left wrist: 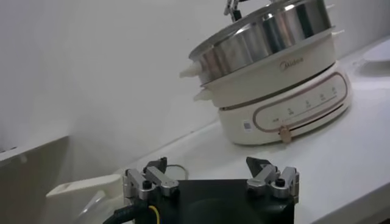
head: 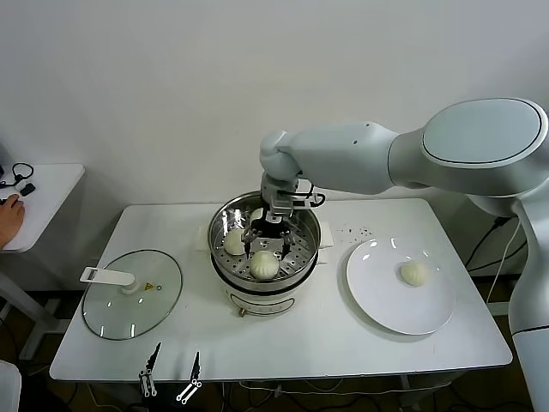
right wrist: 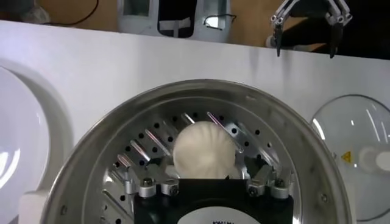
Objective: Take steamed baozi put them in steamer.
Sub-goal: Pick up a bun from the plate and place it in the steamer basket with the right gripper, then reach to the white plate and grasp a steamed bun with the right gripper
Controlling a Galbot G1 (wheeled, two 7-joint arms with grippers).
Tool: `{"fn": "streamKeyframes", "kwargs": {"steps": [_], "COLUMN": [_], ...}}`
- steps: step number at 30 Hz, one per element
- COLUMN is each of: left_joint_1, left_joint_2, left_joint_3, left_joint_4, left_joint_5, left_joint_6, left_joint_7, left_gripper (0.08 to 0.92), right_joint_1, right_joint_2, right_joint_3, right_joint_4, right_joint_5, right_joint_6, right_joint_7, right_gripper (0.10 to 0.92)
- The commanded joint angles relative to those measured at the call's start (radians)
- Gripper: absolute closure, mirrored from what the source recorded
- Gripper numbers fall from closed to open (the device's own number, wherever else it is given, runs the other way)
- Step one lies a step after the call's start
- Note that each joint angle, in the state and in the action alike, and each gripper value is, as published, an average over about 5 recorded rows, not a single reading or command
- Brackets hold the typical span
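Observation:
The steamer (head: 307,225) is a shiny steel basket with a perforated floor on a white cooker base (head: 262,300). My right gripper (head: 265,244) reaches down into it, open, its fingers on either side of one baozi (head: 264,264) that rests on the floor near the front. In the right wrist view this pleated baozi (right wrist: 204,148) sits between the spread fingers of the gripper (right wrist: 204,178). A second baozi (head: 233,241) lies at the basket's left. Another baozi (head: 414,273) lies on the white plate (head: 377,300). My left gripper (head: 171,375) waits open at the table's front edge.
A round glass lid (head: 129,300) with a white handle lies flat on the table left of the cooker. The plate is to the cooker's right. A side table (head: 47,184) with small items stands at the far left. The left wrist view shows the cooker base (left wrist: 286,103) from low down.

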Motion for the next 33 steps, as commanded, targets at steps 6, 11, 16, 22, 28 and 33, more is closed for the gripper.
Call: {"fn": "streamKeyframes", "kwargs": {"steps": [6, 11, 16, 22, 28, 33], "left_joint_1": [0.010, 0.011, 0.011, 0.009, 0.006, 0.009], "left_joint_2": [0.001, 0.001, -0.001, -0.003, -0.003, -0.007], "left_joint_3": [-0.002, 0.000, 0.003, 0.003, -0.002, 0.002], "left_joint_4": [-0.004, -0.006, -0.006, -0.004, 0.002, 0.002], "left_joint_5": [0.004, 0.006, 0.006, 0.006, 0.004, 0.007], "left_joint_6": [0.000, 0.001, 0.000, -0.001, -0.002, -0.002], "left_joint_7": [0.000, 0.001, 0.001, 0.000, -0.001, -0.001], "left_gripper": [0.177, 0.177, 0.177, 0.177, 0.177, 0.177], "right_joint_1": [0.226, 0.295, 0.298, 0.246, 0.156, 0.075], "right_joint_2": [-0.093, -0.172, -0.270, -0.399, -0.509, -0.580], "right_joint_3": [-0.223, -0.306, -0.342, -0.340, -0.303, -0.230], "right_joint_4": [0.068, 0.087, 0.084, 0.084, 0.054, 0.018], "right_joint_5": [0.369, 0.431, 0.427, 0.428, 0.340, 0.252], "right_joint_6": [-0.139, -0.331, -0.509, -0.639, -0.657, -0.653], "right_joint_7": [-0.142, -0.207, -0.263, -0.273, -0.273, -0.266], "right_gripper": [0.202, 0.203, 0.203, 0.203, 0.203, 0.203]}}
